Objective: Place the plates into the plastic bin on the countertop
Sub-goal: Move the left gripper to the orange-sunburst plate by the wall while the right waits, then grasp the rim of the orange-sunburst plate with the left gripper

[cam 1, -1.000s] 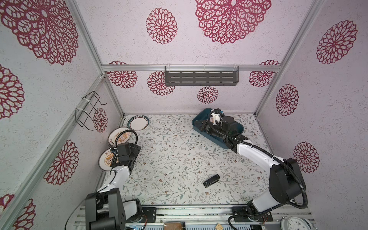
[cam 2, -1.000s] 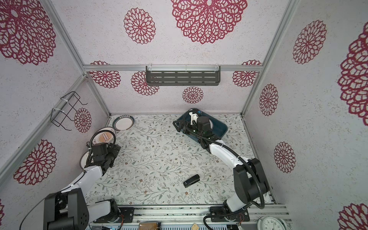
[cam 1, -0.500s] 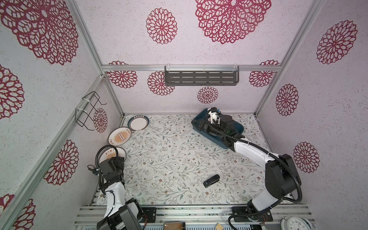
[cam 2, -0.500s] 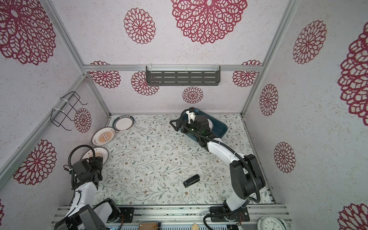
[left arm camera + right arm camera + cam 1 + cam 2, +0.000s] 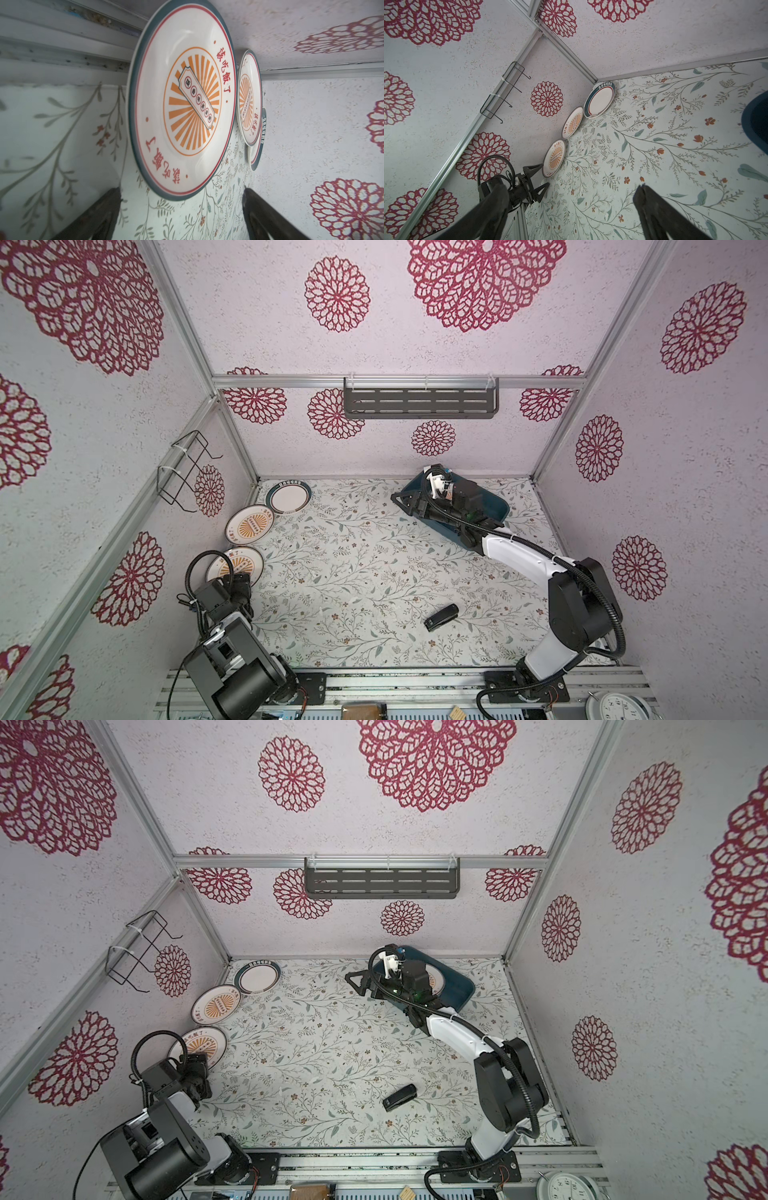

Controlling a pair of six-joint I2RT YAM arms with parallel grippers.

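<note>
**A:** Fingers (image 5: 97, 214) on the left gripper (image 5: 182, 216): how do they stand?

**B:** Spread wide, with only countertop (image 5: 353, 564) between them. They have hold of nothing.

**A:** And the closest plate?

**B:** The sunburst plate (image 5: 180, 99) leans against the left wall just ahead of the fingertips, lined up with the gap. In the left wrist view its closest rim comes about level with the tips and sits between them. From the right wrist view one tip is right beside that rim. I cannot tell whether it touches.

**A:** Where is that from the bin?

**B:** Well apart from the bin (image 5: 496, 506), right across the countertop. Three plates are in a row there, and this one is the farthest from the bin. The second sunburst plate (image 5: 249, 523) comes next. The teal-rimmed plate (image 5: 289, 497) is the closest of the three to the bin, and still well apart from it.

**A:** Is anything inside the bin?

**B:** In a top view an orange-printed plate (image 5: 436, 979) shows inside it, mostly hidden behind the right arm's wrist.

**A:** What about the right gripper (image 5: 571, 218)?

**B:** Its fingers (image 5: 658, 216) are also wide apart and empty. It hangs at the corner of the bin that faces the row of plates, with the wrist over the bin itself. None of the three plates is near those fingers.
</note>
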